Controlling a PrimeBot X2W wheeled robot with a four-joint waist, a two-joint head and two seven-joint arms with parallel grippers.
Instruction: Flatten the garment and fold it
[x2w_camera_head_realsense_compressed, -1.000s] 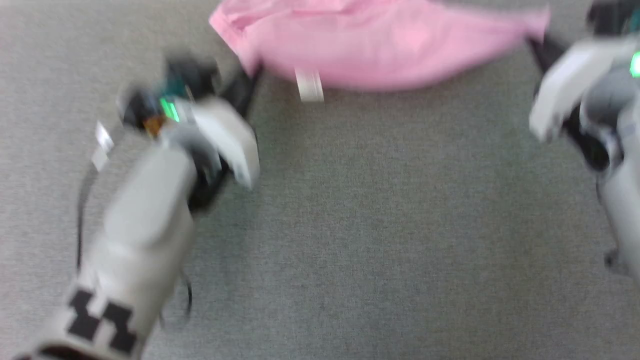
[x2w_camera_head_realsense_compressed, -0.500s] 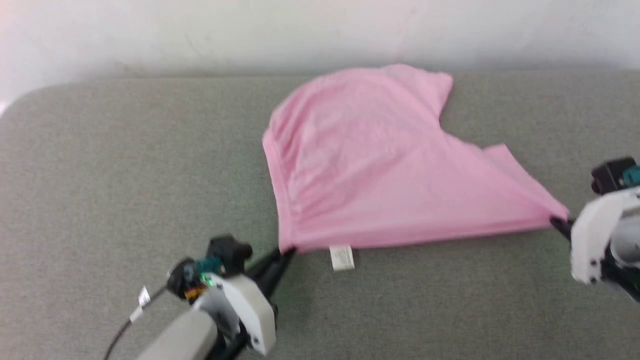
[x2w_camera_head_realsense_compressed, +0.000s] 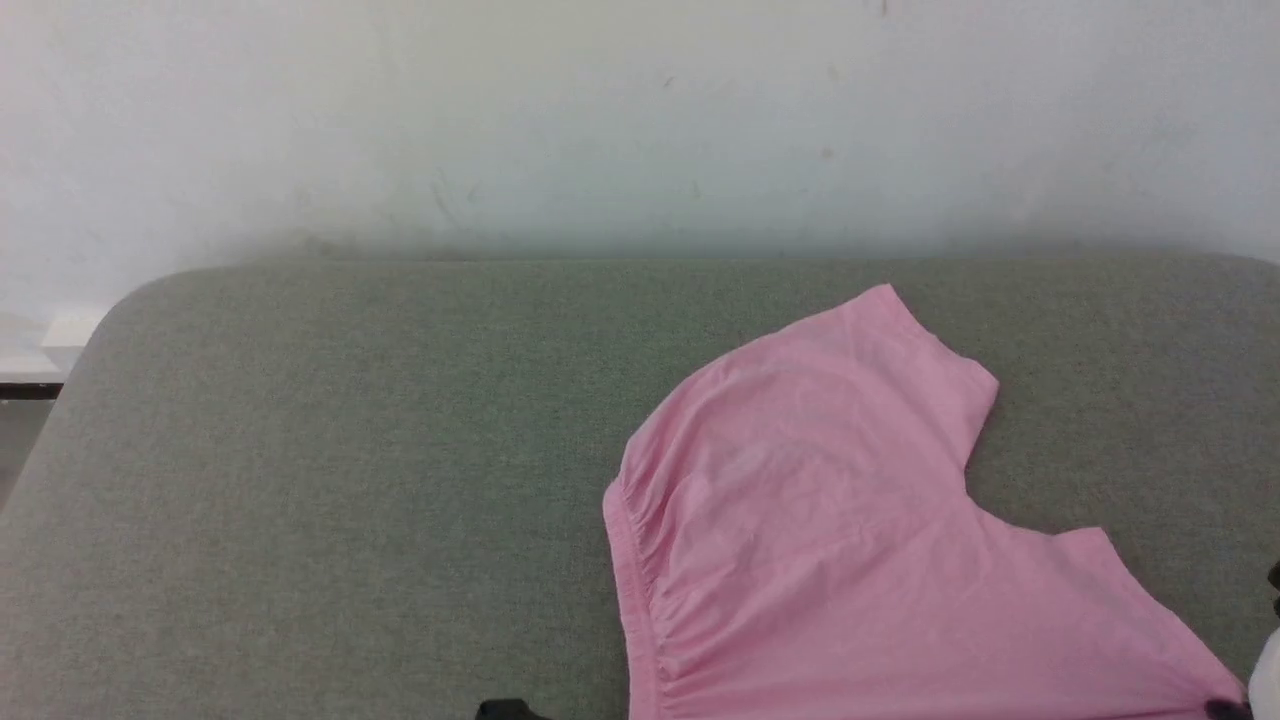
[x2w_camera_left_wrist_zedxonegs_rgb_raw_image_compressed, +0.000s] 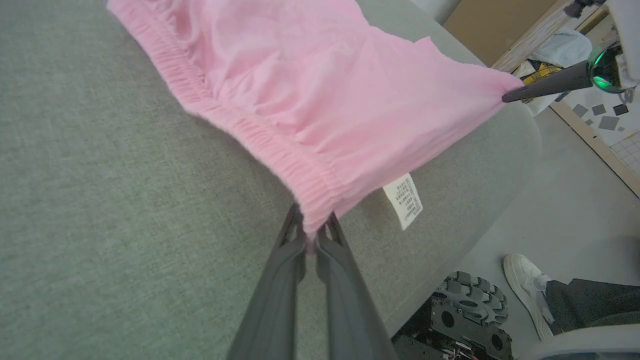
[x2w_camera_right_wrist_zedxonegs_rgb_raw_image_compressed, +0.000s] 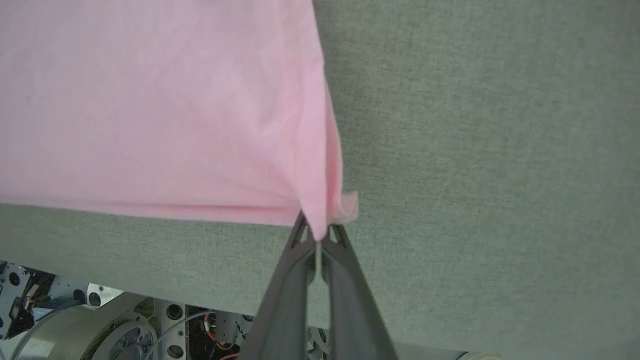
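- The head camera has tipped upward over the last second, so the pale wall (x2w_camera_head_realsense_compressed: 640, 120) now tops that view and the garment (x2w_camera_head_realsense_compressed: 820, 540) sits low and to the right; much of that shift is the camera's
- A second ago the garment was a bunched band strung between the tools; now it lies spread on the grey upholstered surface (x2w_camera_head_realsense_compressed: 300, 450), legs pointing to the right
- The left tool (x2w_camera_left_wrist_zedxonegs_rgb_raw_image_compressed: 312, 227) is clamped on the end of the gathered waistband (x2w_camera_left_wrist_zedxonegs_rgb_raw_image_compressed: 240, 125), with the white label (x2w_camera_left_wrist_zedxonegs_rgb_raw_image_compressed: 404, 200) dangling just beside it
- The right tool (x2w_camera_right_wrist_zedxonegs_rgb_raw_image_compressed: 318, 225) is pinched shut on the opposite near corner, and the edge between them is taut
- Flattening looks nearly done; the near edge appears to need laying down before folding
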